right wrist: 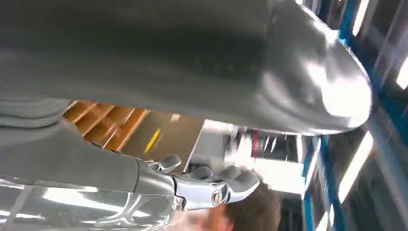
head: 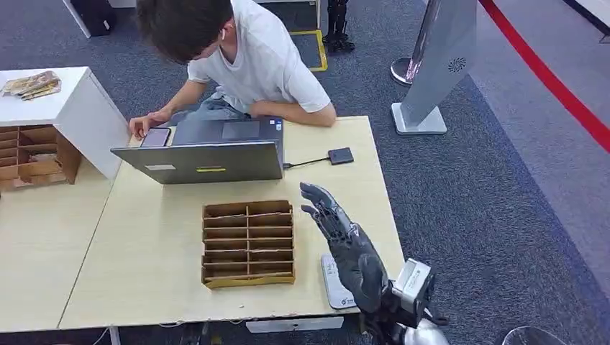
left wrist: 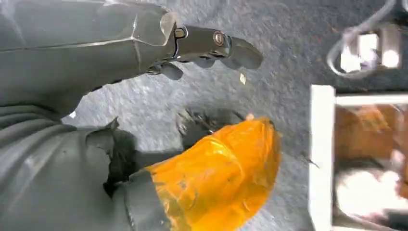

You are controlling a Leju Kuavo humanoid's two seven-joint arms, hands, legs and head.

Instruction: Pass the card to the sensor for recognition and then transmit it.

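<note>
One raised right hand, fingers spread and holding nothing, above a pale wooden table.
Left hand hung open over grey carpet; white device lay beneath the right wrist; its writing unreadable.

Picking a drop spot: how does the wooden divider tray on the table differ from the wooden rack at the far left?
The divider tray lies flat on the table, compartments facing up; the wooden rack sits under a white cabinet, compartments also facing up. The tray is fully visible; the rack is cut off by the picture's edge. Both are brown wood with empty-looking slots.
</note>
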